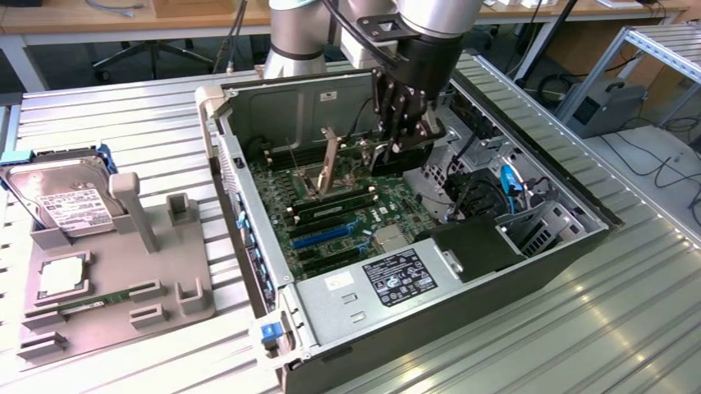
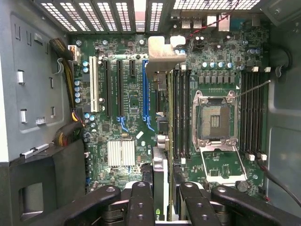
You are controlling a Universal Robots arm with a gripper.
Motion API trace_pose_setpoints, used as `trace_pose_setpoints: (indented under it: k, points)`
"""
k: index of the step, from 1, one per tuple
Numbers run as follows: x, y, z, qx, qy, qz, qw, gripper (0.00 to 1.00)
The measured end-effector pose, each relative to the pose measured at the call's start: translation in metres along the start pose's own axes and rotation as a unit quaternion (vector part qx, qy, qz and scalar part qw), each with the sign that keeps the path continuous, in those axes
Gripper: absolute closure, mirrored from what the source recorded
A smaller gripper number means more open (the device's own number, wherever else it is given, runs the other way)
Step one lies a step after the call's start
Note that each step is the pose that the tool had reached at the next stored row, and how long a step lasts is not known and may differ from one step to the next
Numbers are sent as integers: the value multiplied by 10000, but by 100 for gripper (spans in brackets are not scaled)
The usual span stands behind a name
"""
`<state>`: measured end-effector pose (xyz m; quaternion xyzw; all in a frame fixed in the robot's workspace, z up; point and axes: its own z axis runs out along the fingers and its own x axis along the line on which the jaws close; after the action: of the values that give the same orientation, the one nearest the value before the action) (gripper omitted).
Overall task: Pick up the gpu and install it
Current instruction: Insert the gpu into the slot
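Observation:
My gripper [image 1: 400,141] is down inside the open computer case [image 1: 246,246], shut on the gpu [image 1: 367,156]. In the wrist view the gpu [image 2: 160,165] runs edge-on away from my gripper [image 2: 162,190], with its pale silvery bracket [image 2: 162,54] at the far end by the case's rear vent slots. The card hangs above the green motherboard [image 2: 131,103]. It lies along the line of the blue expansion slot [image 2: 145,89], just to the side of it and beside the black memory slots [image 2: 181,113]. Whether its lower edge touches a slot is hidden.
The empty CPU socket [image 2: 214,122] lies next to the memory slots. A power supply [image 1: 400,279] and cables [image 1: 510,185] fill the case's near end. Towards the exterior view's left, a grey fixture [image 1: 121,271] holds a hard drive [image 1: 66,205] and a memory stick [image 1: 104,297].

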<state>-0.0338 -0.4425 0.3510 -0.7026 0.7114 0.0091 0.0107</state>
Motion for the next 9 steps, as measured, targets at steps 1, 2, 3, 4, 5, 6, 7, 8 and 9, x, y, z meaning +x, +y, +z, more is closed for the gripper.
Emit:
trace_pose_setpoints:
  k: [1,2,3,4,5,6,7,8,9]
  points:
    - [0,0,3,0,0,0,10000,73]
    - [0,0,6,0,0,0,10000,73]
    - [0,0,9,0,0,0,10000,73]
    - [1,0,12,0,0,0,10000,73]
    - [1,0,14,0,0,0,10000,73]
    - [1,0,17,0,0,0,10000,73]
    - [1,0,20,0,0,0,10000,73]
    - [1,0,23,0,0,0,10000,73]
    - [1,0,26,0,0,0,10000,73]
